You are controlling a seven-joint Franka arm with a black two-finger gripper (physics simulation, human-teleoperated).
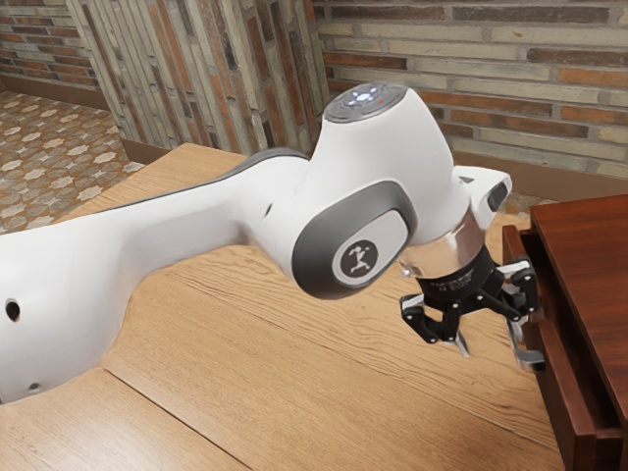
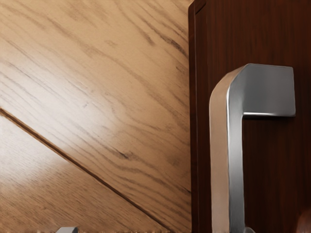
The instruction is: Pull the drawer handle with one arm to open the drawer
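Hanging spread open, the black 2-finger gripper [image 1: 491, 348] faces the dark reddish wooden drawer [image 1: 569, 402] at the exterior view's right; its brushed-metal bar handle [image 2: 227, 160] seemingly runs crosswise between the fingers [image 1: 459, 343]

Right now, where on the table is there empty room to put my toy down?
The bare table in front of the arm, up to the drawer, is free. So is the strip between the arm and the brick wall. It is crowded by the handle, where the open fingers are.

open table [image 1: 294, 373] before drawer front [image 2: 277, 184]; handle [image 2: 226, 165] protrudes
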